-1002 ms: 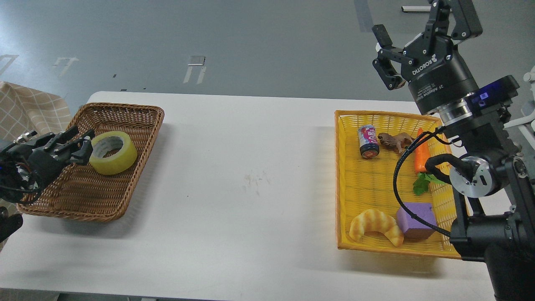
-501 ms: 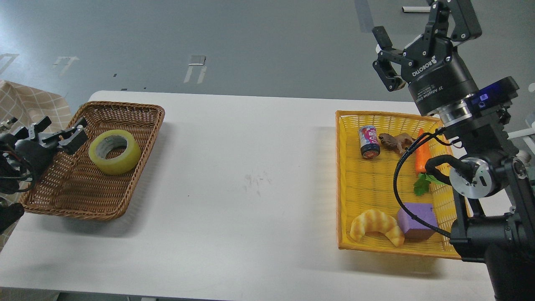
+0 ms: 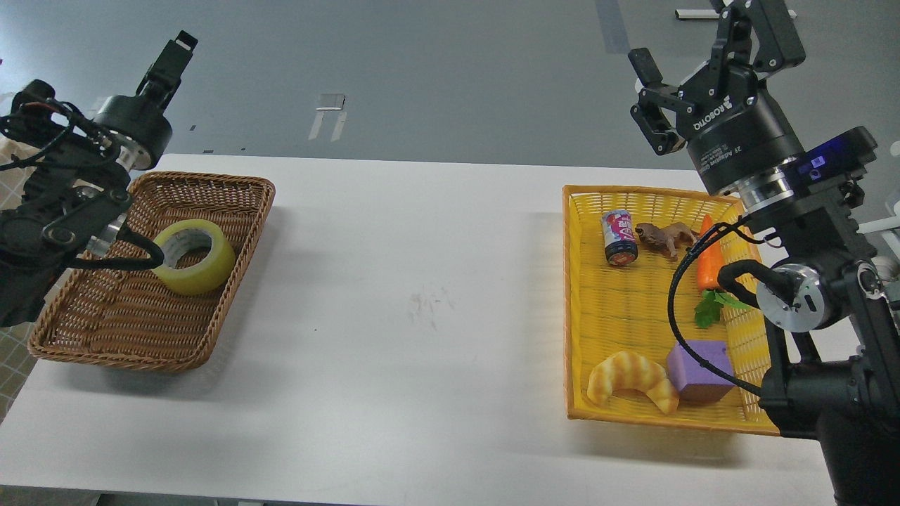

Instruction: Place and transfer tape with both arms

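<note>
The tape, a yellow roll with a pale core, lies flat in the brown wicker basket at the table's left. My left gripper is raised high above the basket's far left corner, well clear of the tape. It is seen edge-on and dark, so its fingers cannot be told apart. A black cable of the left arm hangs over the tape's near left side. My right gripper is open and empty, held high above the far edge of the yellow basket on the right.
The yellow basket holds a small can, a brown toy animal, a carrot, a croissant and a purple block. The white table lies between the baskets. Checked cloth shows at the left edge.
My left arm has drawn back from the tape and swung up, lifting its gripper from basket level to high above the basket's far corner. The tape stays in the basket. The right arm barely moved.
</note>
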Controlling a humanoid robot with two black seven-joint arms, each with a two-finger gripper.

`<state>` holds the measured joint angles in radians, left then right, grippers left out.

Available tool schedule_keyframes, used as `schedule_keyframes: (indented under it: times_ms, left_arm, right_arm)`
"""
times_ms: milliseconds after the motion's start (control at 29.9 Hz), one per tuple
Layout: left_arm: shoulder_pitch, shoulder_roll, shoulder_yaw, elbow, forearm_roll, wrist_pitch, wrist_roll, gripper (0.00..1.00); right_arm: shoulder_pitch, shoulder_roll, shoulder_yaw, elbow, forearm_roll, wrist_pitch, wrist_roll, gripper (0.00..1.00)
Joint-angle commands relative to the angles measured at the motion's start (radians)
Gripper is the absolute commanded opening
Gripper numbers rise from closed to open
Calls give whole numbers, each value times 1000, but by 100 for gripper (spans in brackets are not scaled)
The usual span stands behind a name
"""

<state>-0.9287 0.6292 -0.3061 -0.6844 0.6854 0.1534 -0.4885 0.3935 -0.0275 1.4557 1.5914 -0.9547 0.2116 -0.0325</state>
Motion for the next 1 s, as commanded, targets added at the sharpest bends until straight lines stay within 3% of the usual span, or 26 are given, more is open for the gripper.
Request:
schedule_keyframes:
  times_ms: [0,134,167,267,301,334,401,434,534,735,968]
  left_arm:
    - [-61,20,-10,-112,-115,-127,0,98]
    - [-101,0,-88,-208,-254,-332,0,98]
    - [-101,0,-88,-208,-254,-333,0,98]
    - [-102,-32,-214,-231,-303,-461,0,98]
    - [-102,-37,-270,-231,-306,-538,0,98]
    - [-102,-48,-322,-231,-310,-601,31,98]
    - [-102,-65,-370,-231,-311,-642,76,98]
    - [-95,-81,-414,-237,-325,-642,121,98]
    - [-27,-108,-514,-305,-400,-642,186,98]
    - [170,-140,-660,-466,-426,-623,191,98]
    - [252,-184,-711,-543,-417,-580,194,98]
  right_arm:
    - [7,-3,0,-5,-4,0,-4,100]
    - [30,-5,0,-14,-3,0,-46,100]
    - [30,-5,0,-15,-3,0,-46,100]
    - [64,-5,0,-28,-3,0,-49,100]
    - [79,-5,0,-28,-3,0,-49,100]
    - [88,-5,0,-28,-1,2,-49,100]
    - [96,-5,0,-27,2,5,-44,100]
    - [103,-5,0,-27,2,15,-37,100]
    - [113,6,2,-28,1,48,-32,100]
    - [119,26,0,-51,2,52,-17,100]
    - [165,23,-28,-91,2,54,-17,100]
